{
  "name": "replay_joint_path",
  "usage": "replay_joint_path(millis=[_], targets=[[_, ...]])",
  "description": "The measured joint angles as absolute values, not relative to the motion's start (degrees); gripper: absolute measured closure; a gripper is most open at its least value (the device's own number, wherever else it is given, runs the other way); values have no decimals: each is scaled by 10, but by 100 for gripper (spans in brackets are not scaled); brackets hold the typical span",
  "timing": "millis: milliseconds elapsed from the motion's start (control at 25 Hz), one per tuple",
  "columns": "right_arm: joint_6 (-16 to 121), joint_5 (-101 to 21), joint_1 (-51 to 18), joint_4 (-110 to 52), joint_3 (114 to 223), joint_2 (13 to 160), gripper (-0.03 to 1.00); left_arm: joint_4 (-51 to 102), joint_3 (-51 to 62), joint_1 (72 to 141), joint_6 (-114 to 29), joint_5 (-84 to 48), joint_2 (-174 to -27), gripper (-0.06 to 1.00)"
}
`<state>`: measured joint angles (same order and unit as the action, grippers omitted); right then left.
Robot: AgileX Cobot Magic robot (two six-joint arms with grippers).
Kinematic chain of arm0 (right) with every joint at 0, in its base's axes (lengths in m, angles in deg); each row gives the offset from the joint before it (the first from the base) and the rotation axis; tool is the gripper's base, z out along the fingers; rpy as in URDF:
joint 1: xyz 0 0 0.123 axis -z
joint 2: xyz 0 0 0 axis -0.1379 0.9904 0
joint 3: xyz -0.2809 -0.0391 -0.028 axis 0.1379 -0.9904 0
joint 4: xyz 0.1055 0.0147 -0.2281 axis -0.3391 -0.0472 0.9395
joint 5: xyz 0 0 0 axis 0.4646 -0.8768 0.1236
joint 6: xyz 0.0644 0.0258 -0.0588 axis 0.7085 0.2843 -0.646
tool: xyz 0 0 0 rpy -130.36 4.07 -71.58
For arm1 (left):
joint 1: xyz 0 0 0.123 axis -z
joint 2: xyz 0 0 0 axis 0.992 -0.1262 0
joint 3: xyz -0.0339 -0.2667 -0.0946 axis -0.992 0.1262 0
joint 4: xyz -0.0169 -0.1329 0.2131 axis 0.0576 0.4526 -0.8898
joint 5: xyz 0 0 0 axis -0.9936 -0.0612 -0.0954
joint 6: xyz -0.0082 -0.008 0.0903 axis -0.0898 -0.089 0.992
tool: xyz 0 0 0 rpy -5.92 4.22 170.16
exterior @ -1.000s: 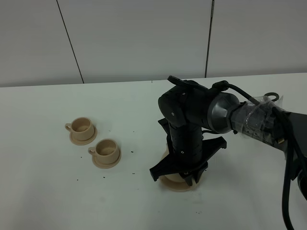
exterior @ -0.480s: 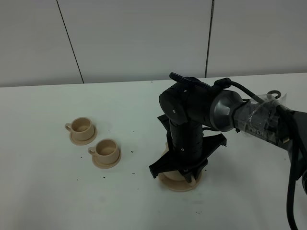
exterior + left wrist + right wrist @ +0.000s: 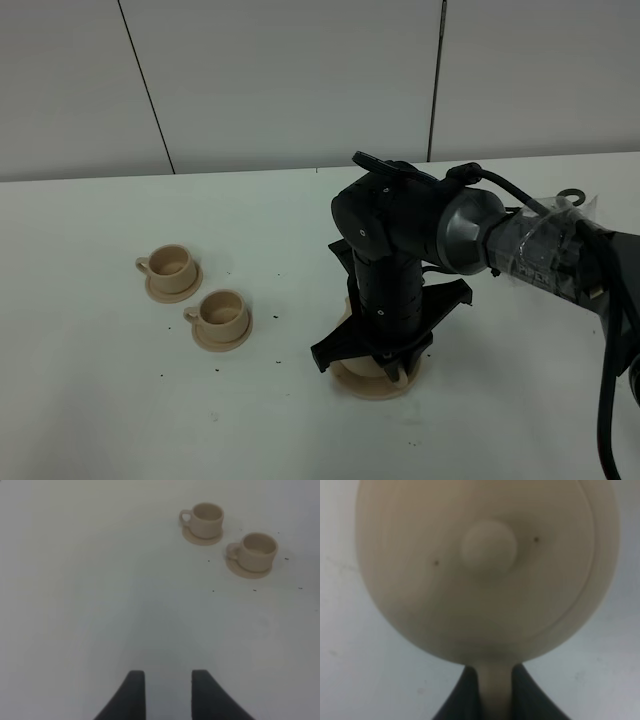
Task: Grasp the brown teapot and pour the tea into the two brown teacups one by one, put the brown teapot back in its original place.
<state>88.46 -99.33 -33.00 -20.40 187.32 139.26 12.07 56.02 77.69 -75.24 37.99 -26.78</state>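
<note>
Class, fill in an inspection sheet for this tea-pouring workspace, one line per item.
Surface: white table, flat.
Job's things: brown teapot at the wide saucer; two teacups upright on small saucers, apart from each other.
Clutter: dark specks scattered near the cups.
Grippers: right gripper closed on the teapot's handle; left gripper open, holding nothing.
Cables: black cable along the right arm.
Surroundings: pale panelled wall.
</note>
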Motion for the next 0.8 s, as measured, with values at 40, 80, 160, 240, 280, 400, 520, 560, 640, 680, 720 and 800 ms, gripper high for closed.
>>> replay_joint_path(millis=[40, 80, 160, 240, 280, 400, 520, 560, 640, 680, 720, 800], targets=[[885, -993, -330, -204, 1873, 1393, 88, 121, 560, 777, -752, 380, -268, 65], [885, -993, -330, -204, 1873, 1395, 88, 121, 560, 777, -752, 380, -268, 65], [885, -996, -330, -206, 1873, 1400, 88, 121, 560, 777, -752, 380, -268, 65], [885, -999, -330, -212, 1873, 1407, 88, 121, 560, 777, -752, 380, -268, 65], [884, -1000, -330, -212, 1873, 1409, 88, 121, 560, 777, -752, 380, -268, 65], [882, -1003, -330, -212, 1873, 1412, 88, 121, 560, 777, -752, 380, -268, 65], [882, -1004, -330, -212, 1873, 1412, 88, 121, 560, 777, -752, 380, -268, 65], [882, -1005, -330, -212, 1873, 1412, 88, 121, 560, 777, -752, 380, -268, 65], [882, -1005, -330, -212, 1873, 1412, 88, 121, 560, 777, -752, 380, -268, 65], [882, -1005, -330, -212, 1873, 1412, 88, 121, 560, 777, -752, 380, -268, 65], [882, -1005, -330, -212, 1873, 1412, 88, 121, 560, 777, -752, 380, -268, 65], [882, -1005, -330, -212, 1873, 1412, 88, 121, 560, 777, -752, 380, -268, 65]])
